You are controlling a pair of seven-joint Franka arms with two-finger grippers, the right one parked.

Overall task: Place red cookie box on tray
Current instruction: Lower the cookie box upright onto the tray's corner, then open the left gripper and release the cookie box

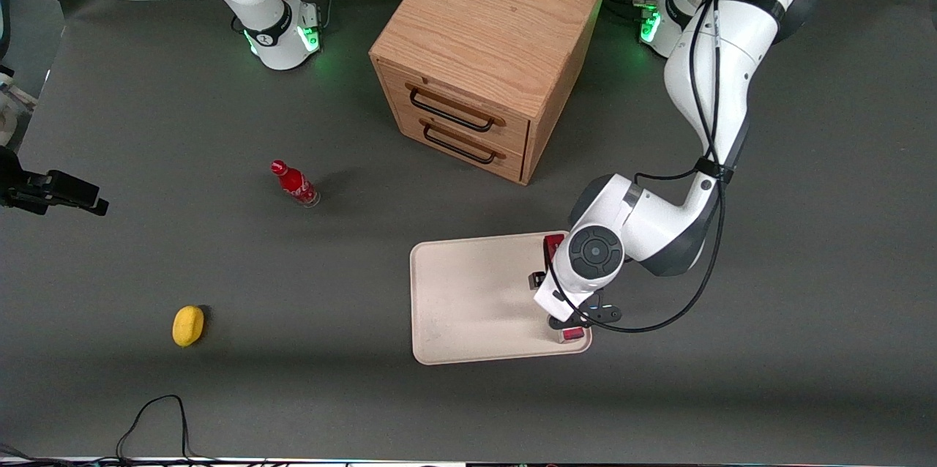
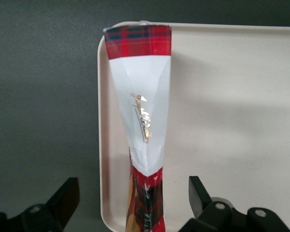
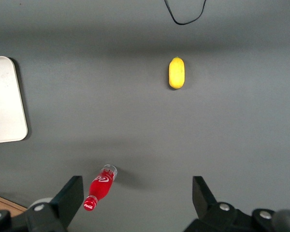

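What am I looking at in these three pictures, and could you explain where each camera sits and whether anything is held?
These are two robot arms on a dark table. One picture looks down from the front; the other two come from cameras on the arms' wrists. The working arm reaches over the tray. Its gripper is open, fingers either side of the red cookie box without touching, so nothing is held. The box rests on the tray near its rim. Also present: a wooden cabinet, a red bottle and a small yellow object.
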